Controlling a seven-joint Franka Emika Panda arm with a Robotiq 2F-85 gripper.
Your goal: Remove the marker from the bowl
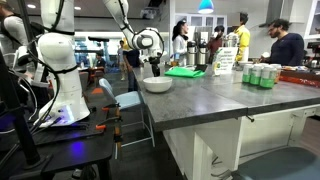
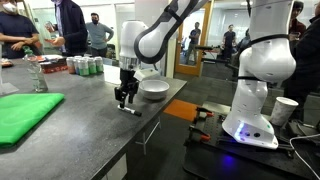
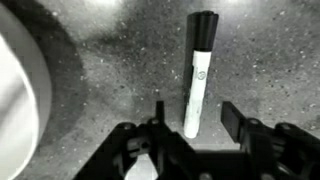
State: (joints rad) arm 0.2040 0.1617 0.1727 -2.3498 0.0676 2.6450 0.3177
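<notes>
Firstly, a dark speckled surface [image 2: 80,130], long and level, filling much of both exterior views. Next down in size, a white arm [image 2: 150,42] reaching over the near edge of it. Then the bowl [image 2: 153,89], white, wide and shallow, standing on the surface just beside the arm's working end; in the wrist view the bowl [image 3: 15,90] only a pale curve at the left edge. Smaller again, the pincer [image 3: 195,122], spread wide, pinching nothing, hanging low with a finger to either side of the marker [image 3: 198,75]. Smallest, that marker: lying flat on the surface, outside the bowl and apart from its rim, white barrel, black cap pointing away from the wrist camera; in an exterior view the marker [image 2: 131,110] a thin pale stick directly beneath the pincer. Judged from this, removal as good as done, with only the lift away left. Likely light, stiff and smooth, so prone to roll or slip if nudged; not fragile. Best taken across the middle of the barrel, fingers square to its length and away from the cap, should another grasp be needed.
</notes>
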